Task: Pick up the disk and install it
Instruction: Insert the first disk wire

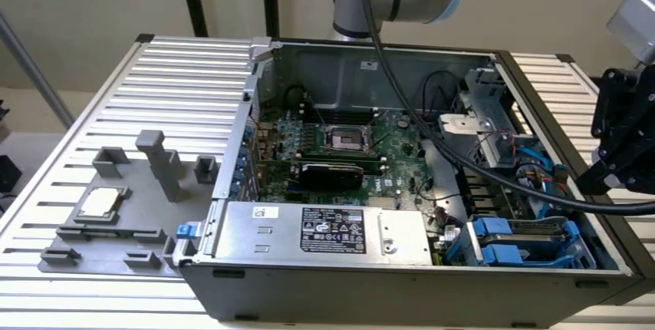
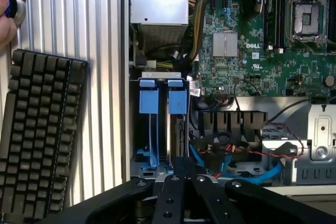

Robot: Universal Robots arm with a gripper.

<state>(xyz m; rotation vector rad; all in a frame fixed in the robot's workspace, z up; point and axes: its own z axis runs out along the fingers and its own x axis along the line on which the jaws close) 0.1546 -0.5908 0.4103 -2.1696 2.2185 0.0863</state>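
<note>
Jaws: clenched, black tips met. The gripper is flat black bolted links, its base cut off by the frame edge.
Disk: stands on edge in a cage slot just ahead of the tips. Smooth blue plastic tab over a thin grey metal edge; label face hidden.
Contact: can't tell if the tips touch the disk.
Cage: blue plastic, inside the case, low on the exterior view's right. A 2nd blue tab sits just beside the disk's.
Hose: thick, black, glossy; runs from the arm across the case, far end hidden.
Board: green, densely studded, w/ a square socket mid-board.
Power box: silver sheet metal w/ a black-and-white label.
Case: grey steel, lid off.
Table: ribbed aluminium slats.
Chip: square, silver, on a grey plastic fixture tray at the exterior view's left.
Keyboard: black, rows of keys, on the slats beside the case; one end cut off.
Hand: a person's fingers at the frame edge, mostly cut off.
</note>
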